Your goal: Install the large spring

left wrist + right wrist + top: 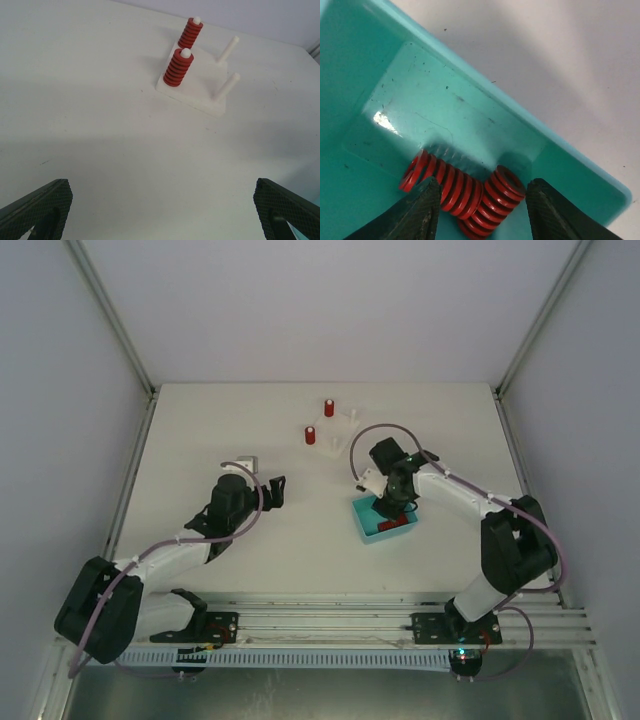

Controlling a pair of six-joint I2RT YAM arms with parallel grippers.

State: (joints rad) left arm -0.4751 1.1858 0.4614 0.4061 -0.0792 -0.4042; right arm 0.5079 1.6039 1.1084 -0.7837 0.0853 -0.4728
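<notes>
Red coil springs [451, 186] lie heaped in a corner of the teal plastic tray [420, 100], so the right gripper [484, 189] hangs over them, fingers spread and gripping nothing, while the left gripper [162, 205], also wide, faces the white peg board [196, 98] and its two bare pegs.

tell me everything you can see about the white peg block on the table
The white peg block is a flat, roughly square plate, matte and plastic-looking. It lies on the table, toward the far middle in the top view. Four slim white pegs with rounded tips stand up from it. One carries the near red spring and the next carries the far red spring, with each peg tip poking out above the coils. The far bare peg and near bare peg hold nothing. Nothing else touches the block.
</notes>
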